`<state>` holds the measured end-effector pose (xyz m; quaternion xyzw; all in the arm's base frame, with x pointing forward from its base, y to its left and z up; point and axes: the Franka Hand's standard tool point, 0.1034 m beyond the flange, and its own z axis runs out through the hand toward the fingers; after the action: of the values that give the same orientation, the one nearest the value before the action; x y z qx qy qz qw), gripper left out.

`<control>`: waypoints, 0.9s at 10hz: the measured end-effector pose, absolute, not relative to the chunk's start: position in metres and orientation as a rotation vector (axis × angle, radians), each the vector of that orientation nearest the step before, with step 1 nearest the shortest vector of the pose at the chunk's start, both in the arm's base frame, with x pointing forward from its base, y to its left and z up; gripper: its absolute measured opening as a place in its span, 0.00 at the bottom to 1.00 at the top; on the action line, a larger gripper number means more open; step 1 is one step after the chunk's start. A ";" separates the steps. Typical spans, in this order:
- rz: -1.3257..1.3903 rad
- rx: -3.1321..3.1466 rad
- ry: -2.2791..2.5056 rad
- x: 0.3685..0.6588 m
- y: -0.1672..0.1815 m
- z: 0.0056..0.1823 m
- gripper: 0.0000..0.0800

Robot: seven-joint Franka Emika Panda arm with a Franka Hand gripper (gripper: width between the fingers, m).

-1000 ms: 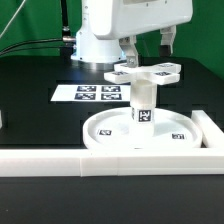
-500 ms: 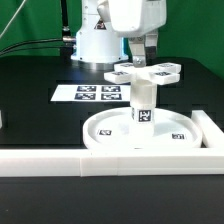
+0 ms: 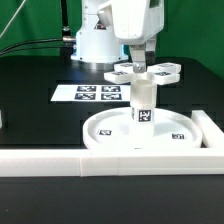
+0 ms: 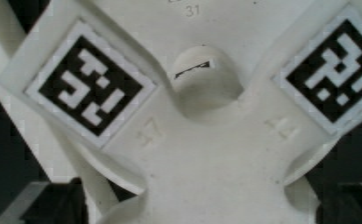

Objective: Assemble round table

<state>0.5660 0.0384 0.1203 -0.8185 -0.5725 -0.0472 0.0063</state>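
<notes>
The large rimmed round disc lies flat near the table's front. The short cylinder leg stands upright at its centre, a tag on its side. The cross-shaped base sits on top of the leg, with tags on its arms. My gripper hangs straight above the base's hub, fingers down around it. In the wrist view the base fills the picture with two tags either side. My gripper shows only as dark fingers far apart at the edge, so it looks open around the hub.
The marker board lies flat behind the disc towards the exterior view's left. White border bars run along the front and on the exterior view's right. The arm's white base stands at the back.
My hand has turned a little over the cross base and come down slightly. The cross base, leg and disc have not visibly moved.
</notes>
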 end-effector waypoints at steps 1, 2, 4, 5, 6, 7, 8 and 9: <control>-0.142 -2.561 -1.790 0.564 0.038 0.117 0.81; -0.135 -2.560 -1.787 0.563 0.037 0.114 0.81; -0.128 -2.562 -1.782 0.562 0.035 0.111 0.81; -0.124 -2.561 -1.781 0.562 0.035 0.110 0.81; -0.123 -2.561 -1.781 0.561 0.035 0.109 0.81; -0.122 -2.561 -1.780 0.561 0.035 0.109 0.73; -0.120 -2.561 -1.779 0.561 0.035 0.108 0.73; -0.120 -2.563 -1.777 0.561 0.034 0.108 0.56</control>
<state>0.5610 0.0336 0.1080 -0.8212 -0.5692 -0.0384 0.0104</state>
